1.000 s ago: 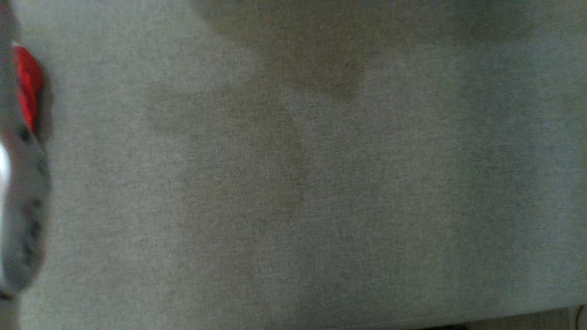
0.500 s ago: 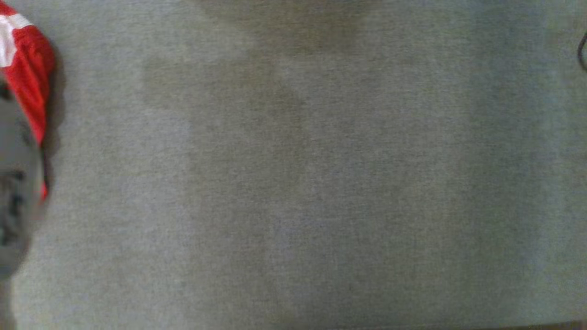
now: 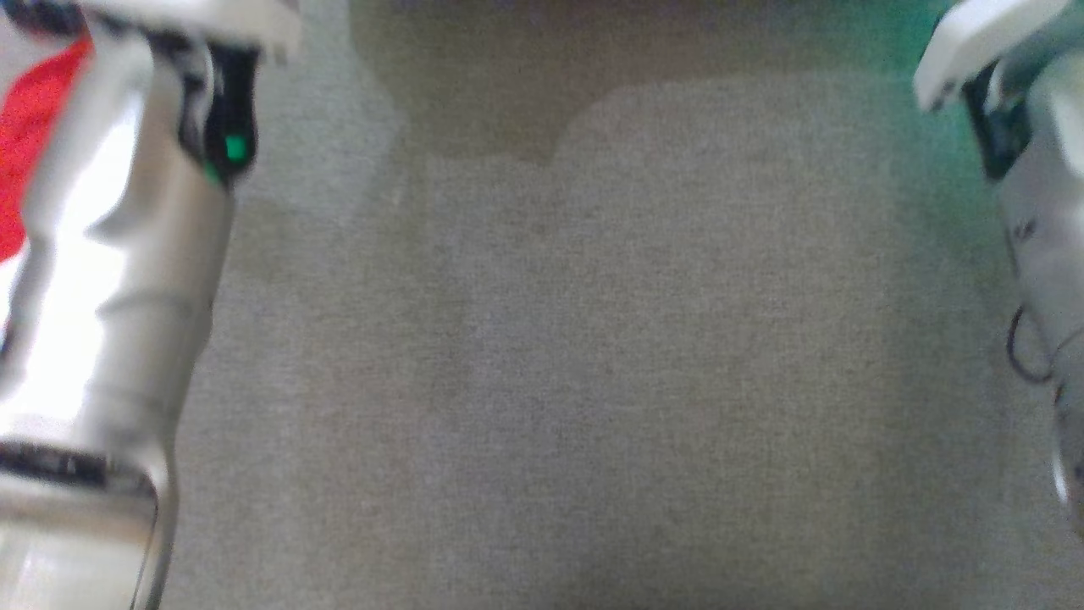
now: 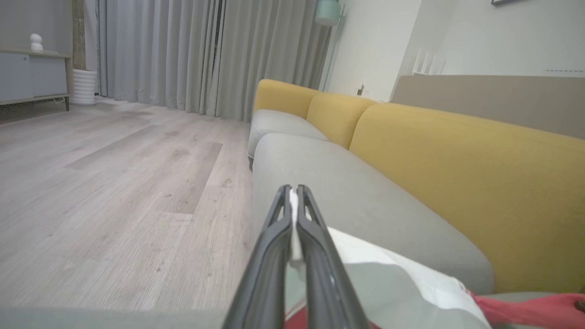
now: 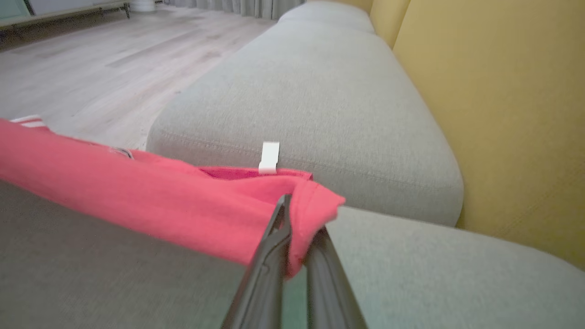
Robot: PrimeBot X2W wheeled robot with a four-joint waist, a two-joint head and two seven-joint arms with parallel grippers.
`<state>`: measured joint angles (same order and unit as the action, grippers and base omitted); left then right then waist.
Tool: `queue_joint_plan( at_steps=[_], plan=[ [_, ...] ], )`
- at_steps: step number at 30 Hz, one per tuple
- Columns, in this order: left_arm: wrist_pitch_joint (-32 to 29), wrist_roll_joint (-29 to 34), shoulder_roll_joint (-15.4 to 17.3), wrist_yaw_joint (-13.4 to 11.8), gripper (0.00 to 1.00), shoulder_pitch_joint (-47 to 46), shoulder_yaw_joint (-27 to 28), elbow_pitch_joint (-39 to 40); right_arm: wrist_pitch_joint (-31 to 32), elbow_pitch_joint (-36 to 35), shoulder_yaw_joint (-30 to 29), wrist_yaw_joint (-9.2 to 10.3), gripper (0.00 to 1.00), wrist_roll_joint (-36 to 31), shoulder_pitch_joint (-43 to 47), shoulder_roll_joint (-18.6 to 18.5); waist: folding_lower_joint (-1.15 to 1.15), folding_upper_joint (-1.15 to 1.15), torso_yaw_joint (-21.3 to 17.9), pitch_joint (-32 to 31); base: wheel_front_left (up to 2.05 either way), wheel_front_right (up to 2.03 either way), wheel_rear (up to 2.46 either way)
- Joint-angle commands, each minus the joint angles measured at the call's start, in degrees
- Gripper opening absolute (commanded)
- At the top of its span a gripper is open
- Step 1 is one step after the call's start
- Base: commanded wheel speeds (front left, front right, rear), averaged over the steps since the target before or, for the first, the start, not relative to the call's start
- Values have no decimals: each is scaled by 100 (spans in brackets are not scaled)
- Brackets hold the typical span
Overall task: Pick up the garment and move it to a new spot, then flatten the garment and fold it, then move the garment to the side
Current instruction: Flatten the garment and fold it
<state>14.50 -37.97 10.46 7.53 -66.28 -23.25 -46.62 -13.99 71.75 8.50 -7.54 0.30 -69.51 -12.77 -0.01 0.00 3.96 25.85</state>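
Left forearm and right forearm had entered head view; left gripper pinched a white edge, right gripper the red hem; the garment stretched between them over the sofa seat, likely mid-move.

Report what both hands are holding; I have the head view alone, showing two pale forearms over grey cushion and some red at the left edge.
Observer: The right hand is shut on a folded red edge of the garment.
Operator: Now the left.
Observer: The left hand is shut on a white strip of that garment; more of its cloth bunches beside the fingers.
Operator: Describe the surroundings.
Observer: A yellow backrest runs along the grey seat cushion, with wooden floor on the other side.
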Motion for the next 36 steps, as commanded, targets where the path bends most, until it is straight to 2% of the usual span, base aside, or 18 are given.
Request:
queue_joint_plan(
  at_steps=[1,7,12,21,25,30,36],
  plan=[
    [-20,-91,376,-5,0,13,36,253,26,-94,157,5,0,103,132,31,1,0,72,-292,0,0,0],
    [-101,-510,797,-5,0,1204,-402,739,263,-20,927,5,0,740,866,-128,1,0,118,-832,0,0,0],
    [-177,-719,1020,-5,0,2094,-543,1147,633,-342,1668,5,0,1481,1538,-311,1,0,154,-1240,0,0,0],
    [-426,-740,1195,-176,0,3262,-833,1935,1424,-1722,3032,5,0,2934,2732,-1336,1,0,205,-1815,0,0,0],
    [-520,-843,1323,-289,0,3780,-859,2327,1854,-2385,3356,5,0,3735,3120,-1706,1,0,155,-2045,0,0,0],
    [-661,-910,1534,-510,0,4416,-905,2960,2020,-2951,3738,5,0,4123,3386,-2160,1,0,121,-2267,0,0,0],
    [-888,-1006,1856,-816,0,5145,-925,3827,2073,-3278,3905,5,0,4477,3686,-2402,1,0,99,-2511,0,0,0]
  ],
)
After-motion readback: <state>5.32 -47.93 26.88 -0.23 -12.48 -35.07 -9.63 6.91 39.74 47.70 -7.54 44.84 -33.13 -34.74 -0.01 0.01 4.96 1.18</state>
